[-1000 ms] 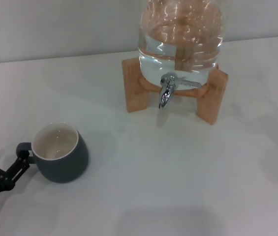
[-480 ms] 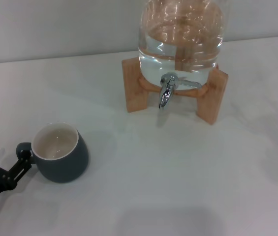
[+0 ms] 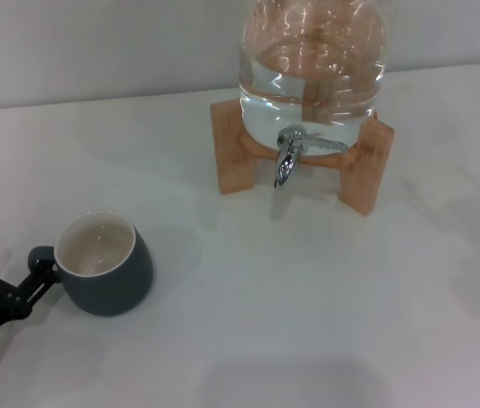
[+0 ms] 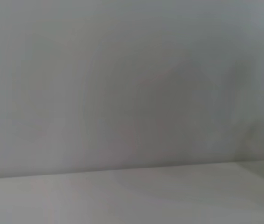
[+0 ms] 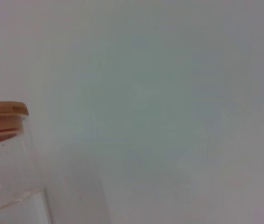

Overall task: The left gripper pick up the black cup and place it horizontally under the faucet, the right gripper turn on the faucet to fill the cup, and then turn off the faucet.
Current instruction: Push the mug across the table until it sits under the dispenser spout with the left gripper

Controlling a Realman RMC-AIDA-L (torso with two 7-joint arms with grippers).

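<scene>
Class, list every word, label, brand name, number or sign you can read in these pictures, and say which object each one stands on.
None: no readable text shows in any view.
Cup: plain, no print.
Glass jar, its wooden stand and the faucet: no label or mark.
Left end effector, by the cup's handle: no marking visible.

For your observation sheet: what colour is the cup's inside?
Cream-white, best seen in the head view: black cup.

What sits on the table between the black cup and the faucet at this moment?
Nothing: in the head view, only bare white table separates the black cup from the faucet. The left gripper is at the cup's handle, on its left side.
</scene>
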